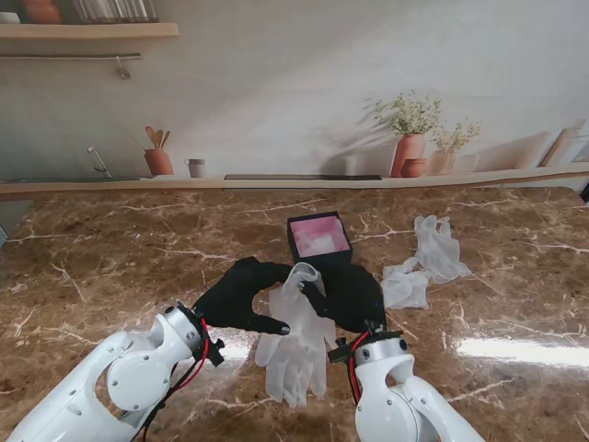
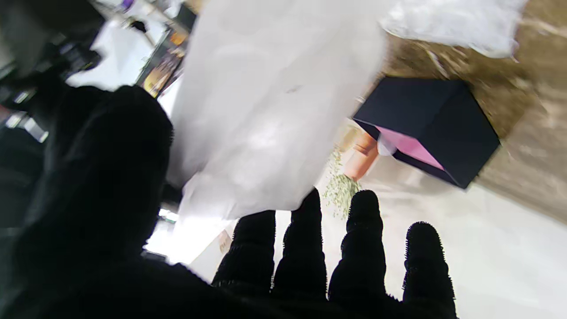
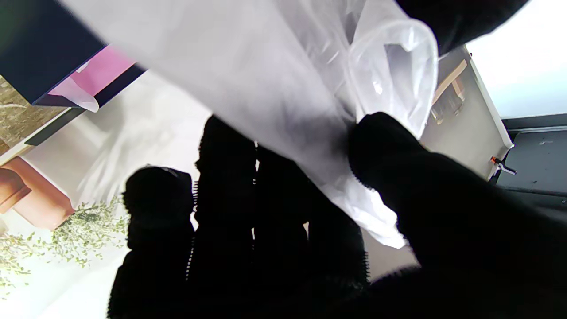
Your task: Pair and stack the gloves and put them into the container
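- Marble-patterned brown table [image 1: 110,258] with pale veins fills the stand's view; a bright glare lies on it at the right, near me.
- Behind the table a wall print [image 1: 276,101] shows a shelf, potted plants and a jar of wooden spoons.
- Black container [image 1: 318,238] with a pink inside stands near the middle of the table, with something pale in it.
- Right hand, in a black cover, holds a translucent glove pair [image 1: 296,345] just in front of the container; its fingers hang toward me.
- Right hand [image 1: 352,296] pinches the cuff between thumb and fingers.
- Left hand [image 1: 237,293] touches the glove edge; it is open and does not grip.
- More gloves [image 1: 421,262] lie crumpled to the right of the container.
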Tool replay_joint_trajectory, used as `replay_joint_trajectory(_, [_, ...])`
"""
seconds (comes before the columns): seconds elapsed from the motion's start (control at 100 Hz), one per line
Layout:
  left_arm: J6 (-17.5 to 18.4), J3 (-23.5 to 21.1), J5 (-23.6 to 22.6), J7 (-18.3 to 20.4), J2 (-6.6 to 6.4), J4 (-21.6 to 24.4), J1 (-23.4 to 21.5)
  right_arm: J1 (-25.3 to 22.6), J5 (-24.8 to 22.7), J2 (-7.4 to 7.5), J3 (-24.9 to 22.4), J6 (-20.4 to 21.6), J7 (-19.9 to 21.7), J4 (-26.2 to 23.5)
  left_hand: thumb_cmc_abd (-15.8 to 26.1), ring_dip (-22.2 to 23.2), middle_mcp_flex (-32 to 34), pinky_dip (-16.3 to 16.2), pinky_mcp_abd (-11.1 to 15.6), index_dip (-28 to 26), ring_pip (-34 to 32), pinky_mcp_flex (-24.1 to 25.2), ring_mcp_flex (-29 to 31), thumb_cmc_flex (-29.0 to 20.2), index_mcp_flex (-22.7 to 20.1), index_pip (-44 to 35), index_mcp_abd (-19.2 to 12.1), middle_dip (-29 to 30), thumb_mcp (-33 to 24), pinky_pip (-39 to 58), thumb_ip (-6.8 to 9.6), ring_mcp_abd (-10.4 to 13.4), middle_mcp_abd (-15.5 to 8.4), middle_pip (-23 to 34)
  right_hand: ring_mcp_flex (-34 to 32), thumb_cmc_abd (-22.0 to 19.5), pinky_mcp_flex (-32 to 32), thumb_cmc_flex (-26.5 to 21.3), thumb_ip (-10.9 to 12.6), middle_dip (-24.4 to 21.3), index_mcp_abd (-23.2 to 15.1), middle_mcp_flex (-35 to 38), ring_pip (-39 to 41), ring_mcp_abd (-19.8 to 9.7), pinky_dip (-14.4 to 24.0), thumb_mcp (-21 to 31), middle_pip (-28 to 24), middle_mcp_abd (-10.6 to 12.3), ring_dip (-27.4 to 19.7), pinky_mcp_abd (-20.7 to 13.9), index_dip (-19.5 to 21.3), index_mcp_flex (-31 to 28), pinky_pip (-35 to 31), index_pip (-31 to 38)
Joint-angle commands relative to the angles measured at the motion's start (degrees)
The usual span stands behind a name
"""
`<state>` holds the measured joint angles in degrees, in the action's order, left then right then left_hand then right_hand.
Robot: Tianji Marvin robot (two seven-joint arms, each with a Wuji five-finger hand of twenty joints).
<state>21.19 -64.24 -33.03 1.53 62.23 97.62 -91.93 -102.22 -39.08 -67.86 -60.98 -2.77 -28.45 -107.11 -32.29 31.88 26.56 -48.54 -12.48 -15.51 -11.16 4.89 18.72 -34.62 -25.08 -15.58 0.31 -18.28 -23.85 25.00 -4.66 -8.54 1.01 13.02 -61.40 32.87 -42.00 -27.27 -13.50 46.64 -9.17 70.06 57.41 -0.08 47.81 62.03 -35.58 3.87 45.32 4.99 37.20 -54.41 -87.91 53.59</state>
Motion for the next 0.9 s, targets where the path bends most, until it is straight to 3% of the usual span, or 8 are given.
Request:
replay_joint_trajectory(0.0, [-0.5,0.9,-1.1,-3.8,0.72,-1.4,-0.1,-0.9,1.3,-0.38,-0.2,0.2,1.2,-0.8,-2.5,1.1,-0.8,-2.0,1.6,-0.7,-0.2,0.1,-0.3,2.0,2.3,-0.7,0.3,-1.2,-6.3,0.2,-1.55,2.1,-1.9,1.8,-2.2,-0.2,-1.0,1.1,-0.5,0.8,-0.3,1.8,1.7,0.0,-0.4,2.6,-1.0,-0.7,1.5,-0.1,0.9,-2.9,-3.5,2.8])
replay_joint_trajectory(0.11, [-1.1,1.8,-3.9,-8.6,1.43,-2.3,0.1,-1.4,2.9,-0.35,-0.6,1.3,2.3,-1.5,-2.9,2.4,3.6,-1.7,1.4,-4.3,-2.3,-0.5,4.0,0.0,1.1,-6.9,-1.6,-2.6,-15.6,3.8,-2.38,2.0,-2.4,4.2,-2.5,0.0,-1.1,1.3,-0.4,0.6,0.1,2.1,1.9,0.2,-0.5,3.0,-1.0,-1.0,1.4,0.2,0.9,-3.3,-3.8,2.9])
replay_joint_trajectory(0.25, [0.5,2.9,-3.7,-16.6,3.2,-4.4,0.6,-1.5,3.1,-0.21,-0.9,1.9,2.9,-1.6,-1.3,4.3,13.4,-0.4,0.6,-15.0,-5.8,-1.3,10.7,-1.6,-2.7,-21.5,-9.6,-4.9,-20.3,10.6,-2.84,1.9,-2.9,7.8,-2.6,0.0,-1.2,1.5,-0.4,0.5,0.1,2.2,2.0,0.3,-0.6,3.1,-1.0,-0.9,1.4,0.4,0.9,-3.4,-4.0,2.8])
replay_joint_trajectory(0.32, [1.3,2.9,-2.9,-17.9,3.65,-4.6,0.5,-1.6,3.3,-0.12,-1.0,2.1,3.5,-1.5,-0.5,4.8,16.4,0.0,0.4,-17.5,-6.8,-1.4,12.3,-1.6,-5.2,-25.0,-10.2,-5.7,-20.7,12.3,-2.87,1.7,-2.9,8.8,-2.6,0.1,-1.2,1.6,-0.4,0.4,0.2,2.2,2.0,0.3,-0.7,3.2,-1.0,-1.0,1.4,0.4,1.0,-3.5,-4.0,2.8])
replay_joint_trajectory(0.38, [2.4,2.9,-1.9,-19.2,4.11,-5.0,0.5,-1.6,3.5,-0.07,-1.0,2.1,3.8,-1.5,-0.4,5.5,18.7,0.8,0.3,-20.1,-7.9,-1.4,13.7,-5.5,-7.1,-27.7,-12.3,-6.5,-16.3,14.2,-6.76,1.6,-2.7,9.4,-2.6,0.1,-1.2,1.6,-0.4,0.3,0.2,2.3,2.1,0.4,-0.7,3.2,-1.0,-1.1,1.4,0.5,0.9,-3.5,-4.1,2.8])
replay_joint_trajectory(0.45, [3.3,3.0,-0.2,-20.7,4.76,-5.1,0.3,-1.7,3.5,-0.01,-1.1,2.2,4.0,-1.4,0.2,6.3,20.9,1.2,0.0,-20.5,-9.2,-1.5,15.0,-9.3,-8.9,-31.0,-14.1,-7.2,-11.4,16.2,-6.71,1.1,-2.1,10.0,-2.7,0.2,-1.2,1.6,-0.4,0.2,0.2,2.3,2.1,0.3,-0.8,3.2,-1.0,-1.1,1.4,0.5,0.8,-3.6,-4.2,2.7])
replay_joint_trajectory(0.7, [4.8,0.6,4.3,-17.4,4.53,-2.4,-1.9,-2.7,2.4,0.56,-2.8,2.9,5.5,-1.9,7.0,7.8,26.0,2.0,-0.2,-16.7,-11.3,-1.1,16.7,-13.1,-18.5,-35.7,-15.2,-10.0,-6.1,17.1,-5.62,0.1,-1.3,9.9,-2.2,0.5,-0.6,1.1,-0.6,0.0,0.1,2.1,2.0,0.5,-1.0,2.7,-0.9,-1.3,1.3,0.6,0.4,-3.3,-4.1,2.6])
replay_joint_trajectory(0.89, [5.2,-1.9,9.7,-10.0,3.31,1.1,-4.7,-4.2,1.8,1.11,-4.7,6.0,7.0,-2.6,16.6,8.9,27.8,1.9,-0.5,-8.2,-11.9,-0.5,16.4,-18.2,-23.3,-32.3,-12.2,-8.4,8.0,16.2,-3.25,-1.4,0.5,9.7,-2.7,1.5,-1.2,0.9,-0.5,0.1,-0.1,2.6,2.9,0.4,-1.0,2.8,-1.1,-1.6,1.7,0.5,0.1,-3.5,-4.6,3.0])
